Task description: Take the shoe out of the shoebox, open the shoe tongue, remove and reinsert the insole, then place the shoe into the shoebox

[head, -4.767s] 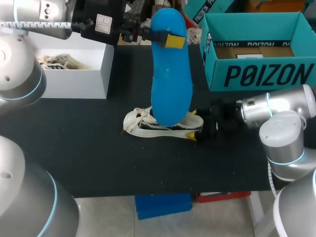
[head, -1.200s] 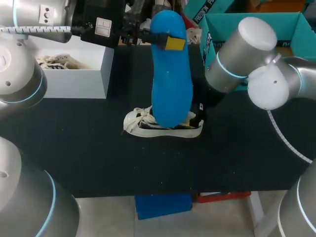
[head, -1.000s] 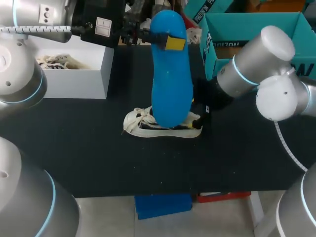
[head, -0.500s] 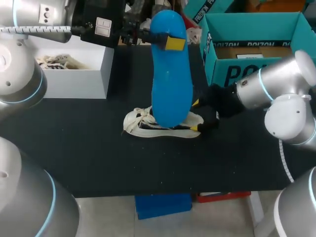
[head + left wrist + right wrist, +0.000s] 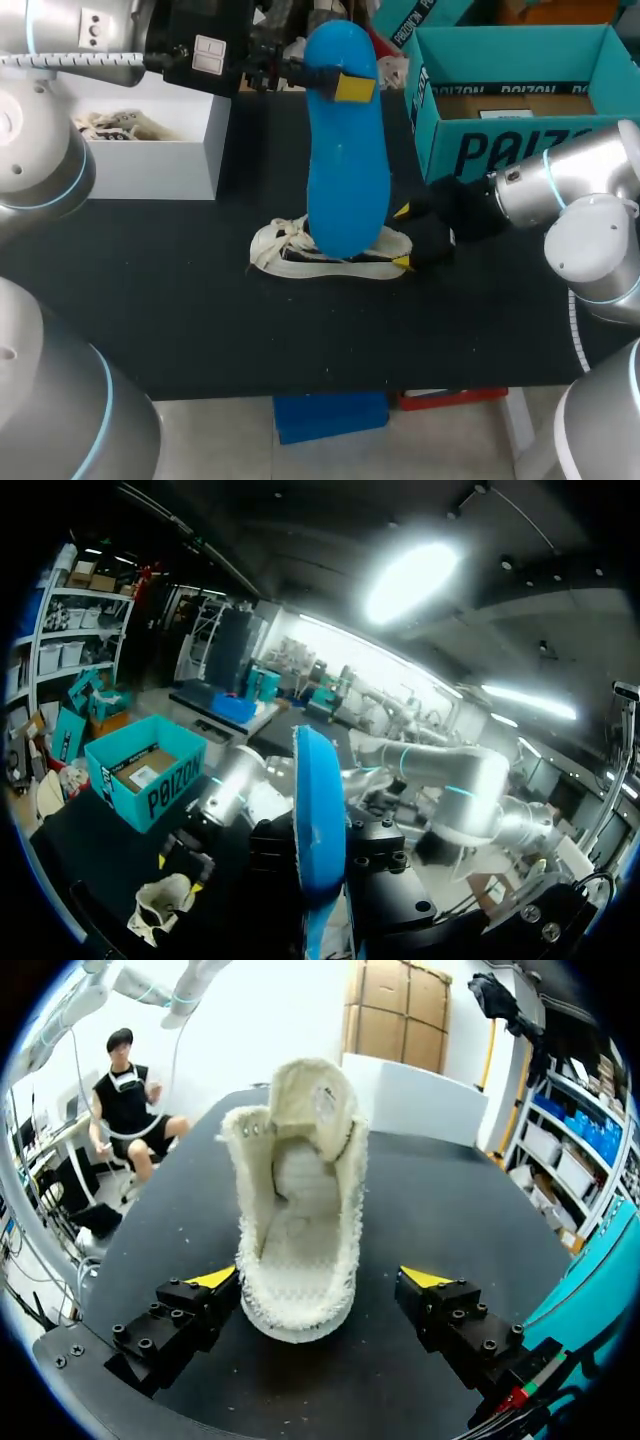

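Note:
The blue insole (image 5: 347,150) hangs upright above the table, and my left gripper (image 5: 336,80) is shut on its upper end. In the left wrist view the insole (image 5: 318,820) stands edge-on straight ahead of that gripper. Below it the cream shoe (image 5: 325,250) lies on the black table (image 5: 180,300), toe to the left. My right gripper (image 5: 403,237) is open at the heel, one yellow tip on each side. In the right wrist view the shoe (image 5: 300,1210) shows its wide open mouth with the tongue folded back; the gripper (image 5: 322,1280) straddles the heel, apart from it. The teal shoebox (image 5: 520,100) stands open at the back right.
A white bin (image 5: 150,135) holding pale laces stands at the back left of the table. Bare black table lies in front of the shoe and to its left. The shoebox's front wall is close behind my right arm's wrist (image 5: 520,195).
My right arm has shifted a little beside the shoe's heel and its gripper has opened fully; the open gripper now faces the heel. The left arm and insole have not moved.

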Robot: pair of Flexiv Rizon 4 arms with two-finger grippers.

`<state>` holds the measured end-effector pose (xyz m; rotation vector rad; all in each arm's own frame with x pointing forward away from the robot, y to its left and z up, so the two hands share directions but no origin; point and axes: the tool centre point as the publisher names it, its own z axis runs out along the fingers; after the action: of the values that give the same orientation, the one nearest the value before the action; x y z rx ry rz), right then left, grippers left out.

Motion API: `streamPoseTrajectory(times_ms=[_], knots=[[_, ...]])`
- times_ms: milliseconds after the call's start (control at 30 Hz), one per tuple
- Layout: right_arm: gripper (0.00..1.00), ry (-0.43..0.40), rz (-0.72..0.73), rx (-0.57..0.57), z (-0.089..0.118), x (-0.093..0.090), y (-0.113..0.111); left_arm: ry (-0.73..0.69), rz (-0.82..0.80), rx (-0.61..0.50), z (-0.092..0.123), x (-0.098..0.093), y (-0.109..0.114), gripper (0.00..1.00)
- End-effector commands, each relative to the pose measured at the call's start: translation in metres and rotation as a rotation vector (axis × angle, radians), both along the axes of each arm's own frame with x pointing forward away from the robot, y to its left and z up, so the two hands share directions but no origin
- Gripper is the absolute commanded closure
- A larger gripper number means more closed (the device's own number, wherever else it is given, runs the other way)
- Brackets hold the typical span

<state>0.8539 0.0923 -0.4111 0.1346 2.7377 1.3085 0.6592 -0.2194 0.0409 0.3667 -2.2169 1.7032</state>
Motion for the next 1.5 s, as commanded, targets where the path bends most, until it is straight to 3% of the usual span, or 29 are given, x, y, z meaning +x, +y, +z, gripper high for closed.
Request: streamPoseTrajectory(times_ms=[33,300,433,733,1000,1233,1500], knots=[[0.0,0.002,0.006,-0.004,0.0,-0.004,-0.004,0.001,0.003,0.003,0.0,0.0,-0.001,1.0],[0.0,0.02,-0.053,-0.135,0.021,-0.004,-0.013,0.001,0.003,0.003,0.0,0.0,-0.001,1.0],[0.0,0.075,-0.054,-0.385,0.031,0.0,-0.011,0.001,0.003,0.003,0.0,0.0,-0.001,1.0],[0.0,0.095,-0.003,-0.777,0.046,0.015,0.017,0.001,0.003,0.003,0.0,0.0,-0.001,1.0],[0.0,0.096,0.032,-1.013,0.051,0.024,0.046,0.001,0.003,0.003,0.0,0.0,-0.001,1.0],[0.0,0.11,0.042,-1.126,0.047,0.025,0.066,0.001,0.003,0.003,0.0,0.0,-0.001,1.0],[0.0,0.132,0.046,-1.102,0.039,0.025,0.084,0.001,0.003,0.003,0.0,0.0,-0.001,1.0]])
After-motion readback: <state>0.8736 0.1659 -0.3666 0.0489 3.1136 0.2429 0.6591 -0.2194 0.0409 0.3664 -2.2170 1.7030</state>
